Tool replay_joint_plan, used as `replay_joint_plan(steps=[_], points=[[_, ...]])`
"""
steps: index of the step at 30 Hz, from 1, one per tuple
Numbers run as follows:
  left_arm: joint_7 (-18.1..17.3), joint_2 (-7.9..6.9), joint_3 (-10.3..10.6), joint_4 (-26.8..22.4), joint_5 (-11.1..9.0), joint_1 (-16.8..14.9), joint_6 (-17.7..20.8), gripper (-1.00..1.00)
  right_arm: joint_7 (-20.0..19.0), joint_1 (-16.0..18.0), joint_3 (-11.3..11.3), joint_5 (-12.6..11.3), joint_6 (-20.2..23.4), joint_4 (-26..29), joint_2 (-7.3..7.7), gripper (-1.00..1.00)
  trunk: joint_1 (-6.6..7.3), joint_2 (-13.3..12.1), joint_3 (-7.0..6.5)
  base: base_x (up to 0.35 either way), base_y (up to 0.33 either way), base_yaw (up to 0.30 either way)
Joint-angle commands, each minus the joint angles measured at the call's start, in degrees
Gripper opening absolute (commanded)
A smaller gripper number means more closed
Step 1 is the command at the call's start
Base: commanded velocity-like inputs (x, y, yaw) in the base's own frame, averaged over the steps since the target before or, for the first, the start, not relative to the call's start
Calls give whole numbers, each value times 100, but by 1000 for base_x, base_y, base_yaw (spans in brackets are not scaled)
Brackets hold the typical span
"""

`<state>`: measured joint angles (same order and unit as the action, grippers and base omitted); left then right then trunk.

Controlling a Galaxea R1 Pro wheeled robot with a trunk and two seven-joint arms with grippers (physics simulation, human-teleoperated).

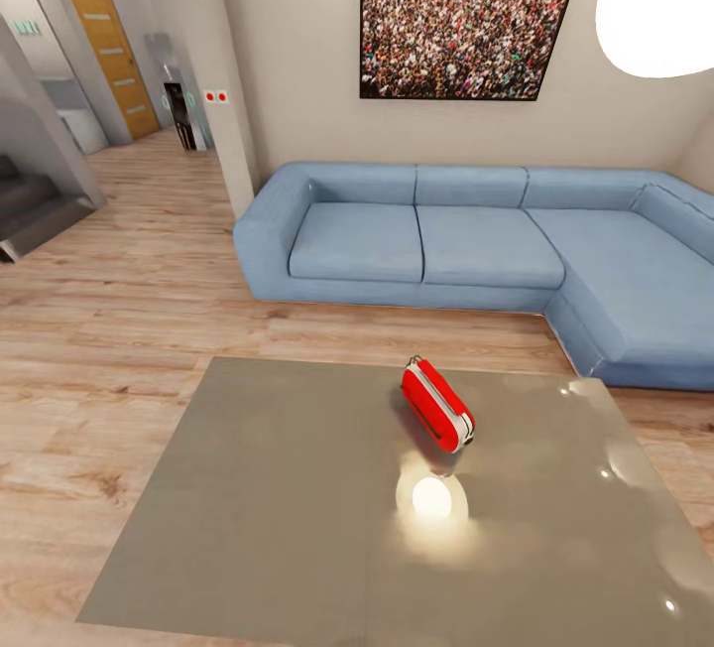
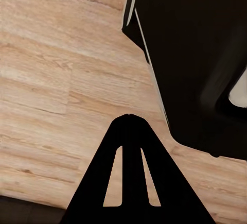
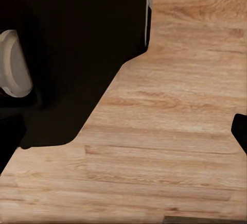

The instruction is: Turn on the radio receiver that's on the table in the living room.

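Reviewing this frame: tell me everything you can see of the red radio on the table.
The radio receiver is a small bright red box with rounded corners and a white band running along its upper edge. A thin metal handle shows at its far end. It stands on the glossy grey table, right of centre and toward the far edge, turned diagonally to the table's sides. Its dial and grille cannot be made out from this angle. Nothing but the tabletop touches it; a lamp's bright reflection lies on the surface just in front of it.

Light: bright, even, from glowing pendant lamp | Glare: blown-out lamp, round reflections on glossy table | Shadows: soft | Focus: sharp head view, slight edge stretch | Wrist views: black silhouettes on floor
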<state>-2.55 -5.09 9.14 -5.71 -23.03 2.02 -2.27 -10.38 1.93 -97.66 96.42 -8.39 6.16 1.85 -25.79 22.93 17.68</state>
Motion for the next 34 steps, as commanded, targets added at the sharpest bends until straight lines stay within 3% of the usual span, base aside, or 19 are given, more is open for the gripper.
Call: replay_joint_plan(steps=[1,7,13,34], points=[[0,0,0,3,0,0,3,-100,13,0,0,1,26,-7,-4,100,0,0,0,0,0,0],[0,-6,-2,-1,8,0,-36,-100,33,0,9,7,3,-18,-13,100,0,0,0,0,0,0],[-4,-12,4,-33,28,0,-80,-100,36,0,-19,-54,-308,-18,-11,100,0,0,0,0,0,0],[-9,-18,64,-96,61,0,-80,-100,36,0,-16,-59,-339,-18,-35,100,0,0,0,0,0,0]])
